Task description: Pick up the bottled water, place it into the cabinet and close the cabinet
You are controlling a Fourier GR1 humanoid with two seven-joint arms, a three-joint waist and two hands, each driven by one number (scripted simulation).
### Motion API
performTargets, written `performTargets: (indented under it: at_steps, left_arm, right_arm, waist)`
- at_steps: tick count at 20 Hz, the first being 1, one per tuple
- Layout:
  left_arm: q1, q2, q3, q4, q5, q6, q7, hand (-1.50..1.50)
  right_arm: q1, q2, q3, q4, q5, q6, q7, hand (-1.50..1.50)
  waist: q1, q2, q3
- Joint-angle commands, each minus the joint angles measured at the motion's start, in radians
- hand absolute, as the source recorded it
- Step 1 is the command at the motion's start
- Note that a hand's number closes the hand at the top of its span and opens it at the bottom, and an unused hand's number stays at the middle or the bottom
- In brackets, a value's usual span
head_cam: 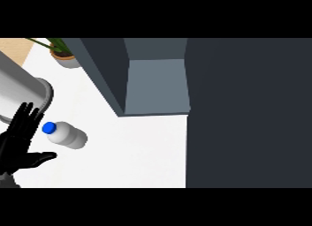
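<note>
Head view: the bottle (66,135) is seen standing on the counter (132,150), ungrasped, just beside the left hand (14,145), whose fingers are held straight. The cabinet (155,84) stands open; everything remains undone.

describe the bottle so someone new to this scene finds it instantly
Start at the dark cabinet with its open grey compartment, then drop to the white counter at lower left. The bottle stands just right of the open left hand. It is the only small white thing with a blue cap.
</note>
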Motion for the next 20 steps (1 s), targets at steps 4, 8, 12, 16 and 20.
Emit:
performTargets:
  at_steps: [4,8,12,16,20]
  left_arm:
    - [-0.096,-0.002,-0.013,0.332,-0.088,-0.055,-0.233,-1.50]
    - [-0.159,0.012,-0.019,0.499,-0.124,-0.106,-0.357,-1.50]
    - [-0.219,-0.002,-0.039,0.637,-0.178,-0.098,-0.454,-1.50]
    - [-0.272,-0.024,-0.043,0.752,-0.203,-0.097,-0.546,-1.50]
    - [-0.278,0.004,-0.038,0.846,-0.226,-0.143,-0.681,1.50]
  right_arm:
    - [0.078,-0.056,-0.086,-0.148,-0.060,0.003,0.004,-1.50]
    - [0.145,-0.045,0.011,-0.182,0.007,0.000,-0.018,-1.50]
    - [0.154,-0.069,0.015,-0.160,0.037,0.014,-0.052,-1.50]
    - [0.133,-0.057,0.047,-0.161,0.083,-0.015,-0.046,-1.50]
    - [0.107,-0.063,-0.004,-0.090,0.035,-0.010,-0.088,-1.50]
  waist:
    - [0.005,0.003,0.000]
    - [-0.007,0.004,-0.001]
    - [-0.008,0.004,-0.001]
    - [-0.007,0.007,-0.003]
    - [0.002,0.008,-0.002]
